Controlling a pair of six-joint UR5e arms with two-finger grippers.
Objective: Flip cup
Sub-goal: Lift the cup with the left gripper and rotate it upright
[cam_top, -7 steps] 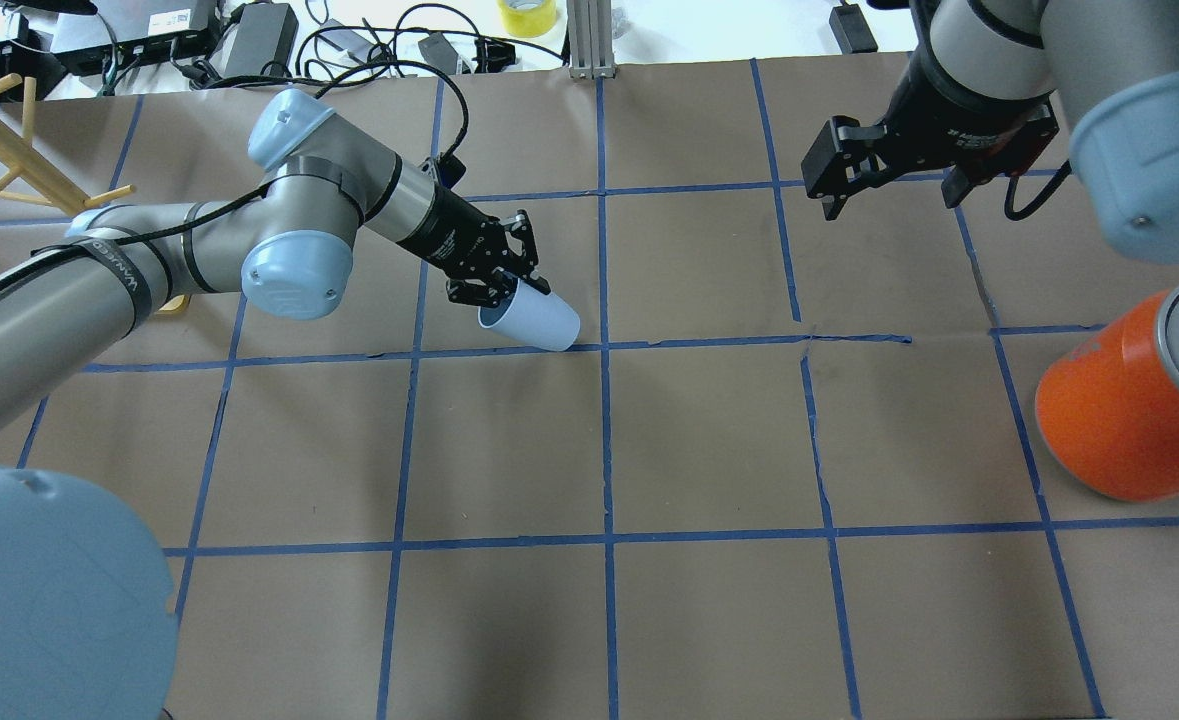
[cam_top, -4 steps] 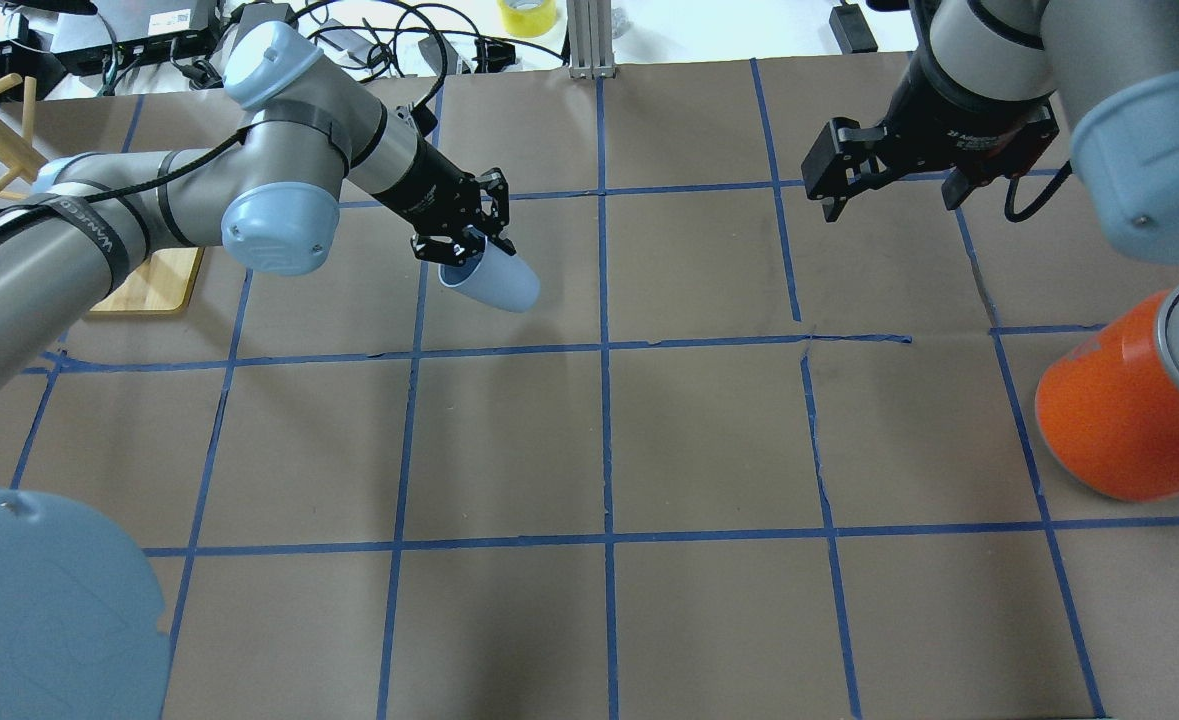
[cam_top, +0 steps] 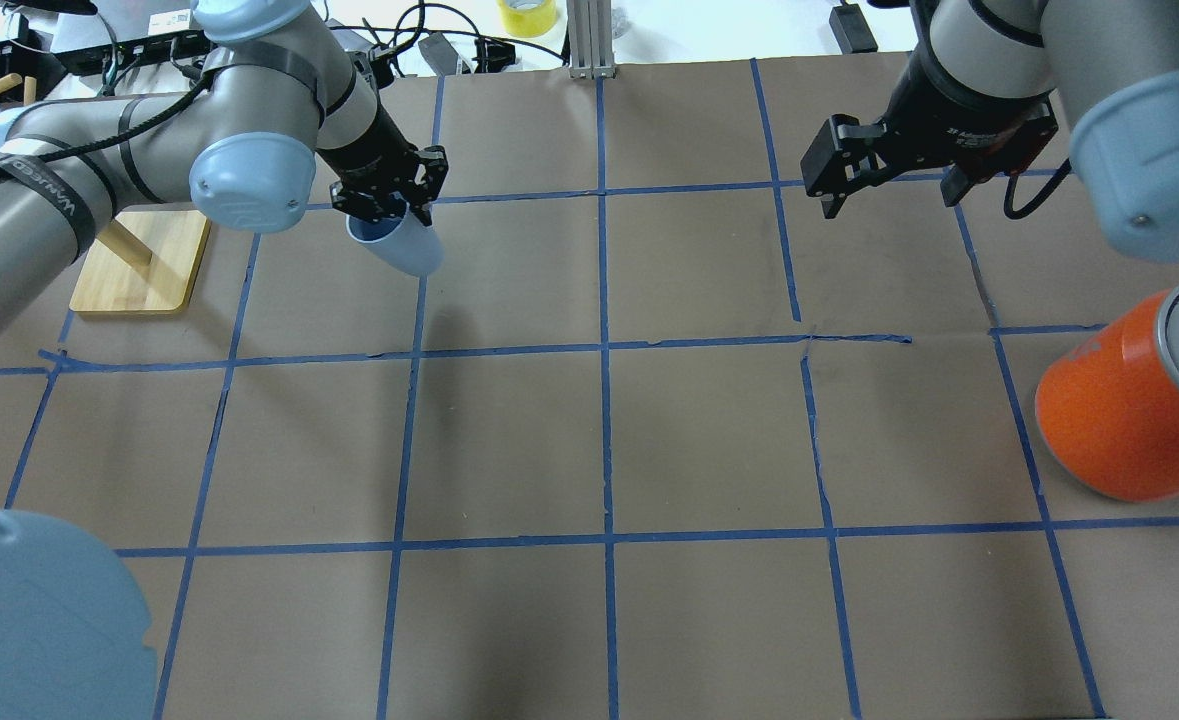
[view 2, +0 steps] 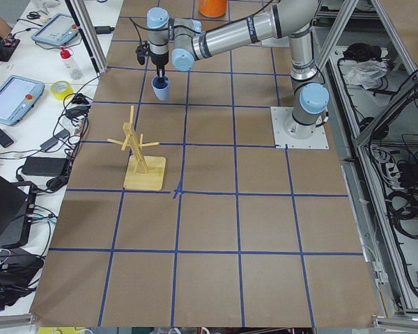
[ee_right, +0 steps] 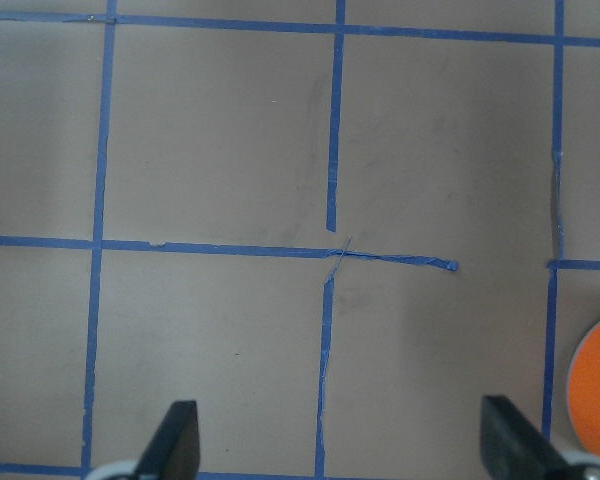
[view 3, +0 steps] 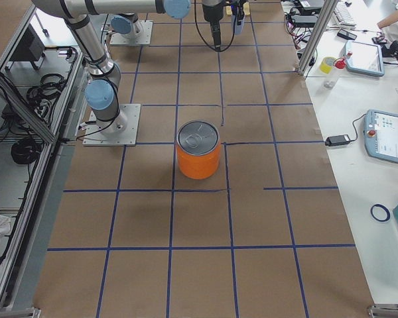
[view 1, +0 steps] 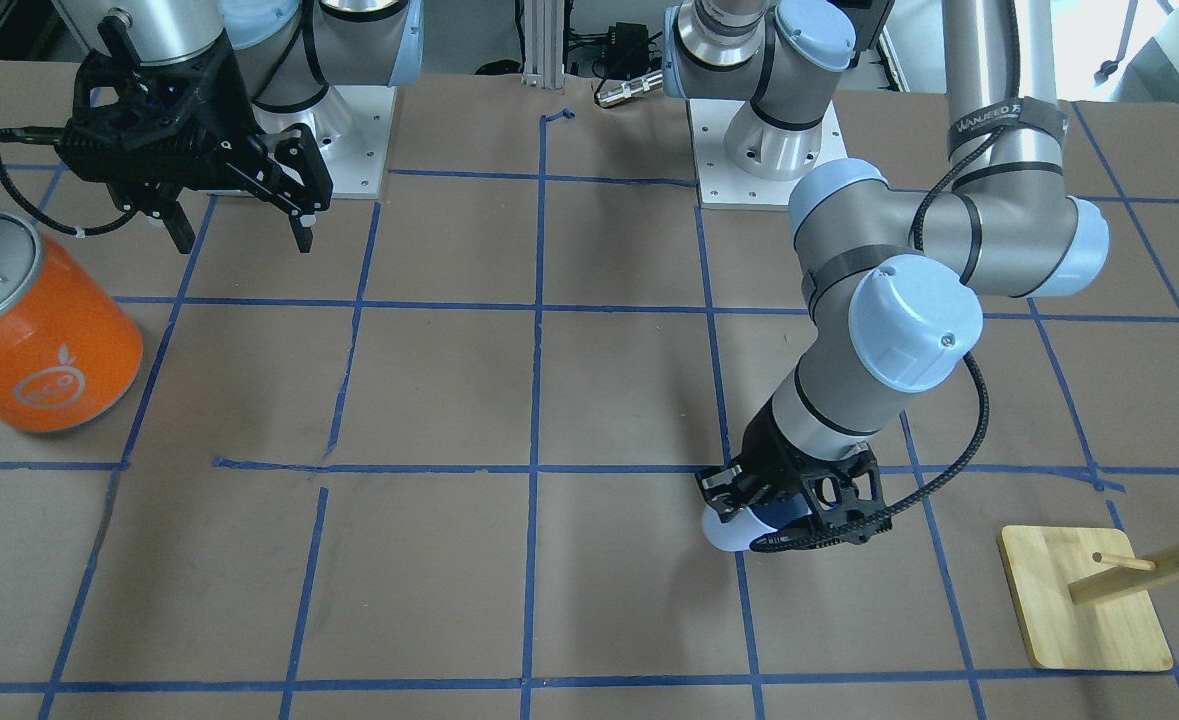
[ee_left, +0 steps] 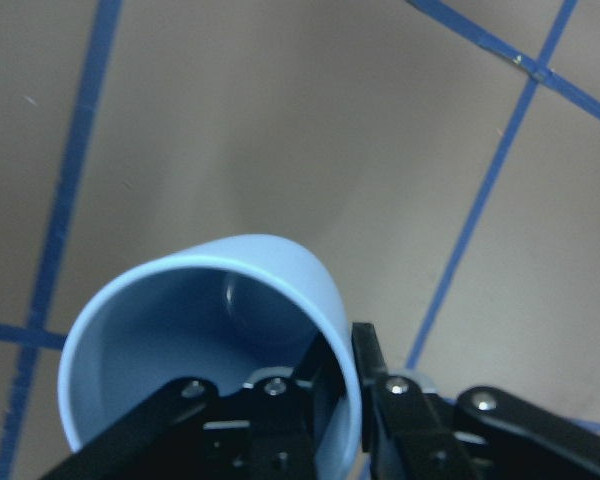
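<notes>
This is a robotics lab. Two grey-and-pale-blue jointed robot arms [view 1: 909, 320] stand bolted on square metal base plates [view 2: 279, 139] to a wide desk [cam_top: 709, 430] papered in brown and ruled into squares with blue tape lines [cam_top: 606, 440]. Silver aluminium profile posts [cam_top: 589, 40] frame it. On the white side benches [view 3: 358, 86] lie grey touch-screen teach pendants [view 3: 390, 136] with red stop buttons, black power bricks with tangled cables [cam_top: 261, 38], and a yellow tape roll [cam_top: 527, 14]. Coils of black cable [view 2: 404, 202] lie behind the arms' bases.
</notes>
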